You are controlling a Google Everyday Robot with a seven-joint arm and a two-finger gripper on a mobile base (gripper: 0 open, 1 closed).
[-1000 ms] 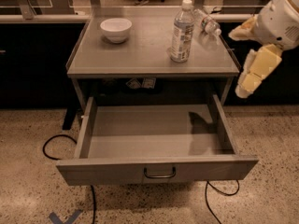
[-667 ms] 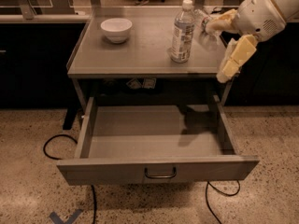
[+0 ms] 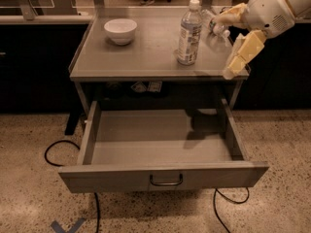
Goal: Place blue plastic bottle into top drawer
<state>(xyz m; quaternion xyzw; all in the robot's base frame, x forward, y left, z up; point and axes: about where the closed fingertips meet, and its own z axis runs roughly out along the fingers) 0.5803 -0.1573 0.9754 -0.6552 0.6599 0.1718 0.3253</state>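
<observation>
The bottle [image 3: 189, 33] stands upright on the table [image 3: 146, 57], right of the middle and nearer the near edge than the far edge. It is clear plastic with a white cap and a pale label. Nothing touches it.

The hand [image 3: 221, 47] is at the right edge of the table, just right of the bottle and apart from it. Its two cream fingers are spread wide. One finger [image 3: 228, 17] points left at the far side, and the other hangs down and to the left over the near right corner of the table. A smaller clear bottle [image 3: 217, 27] lies on its side at the tip of the far finger. I cannot tell whether the finger touches it.

A white bowl [image 3: 120, 30] sits upright at the far left of the table, well apart from the bottle.

Below the table top, the drawer [image 3: 121, 176] is pulled out toward the near side. It has a small curved handle [image 3: 166, 180] at the middle of its front, and the arm's shadow falls on its right inner part. Black cables [image 3: 53, 149] lie on the speckled floor under and beside the drawer.
</observation>
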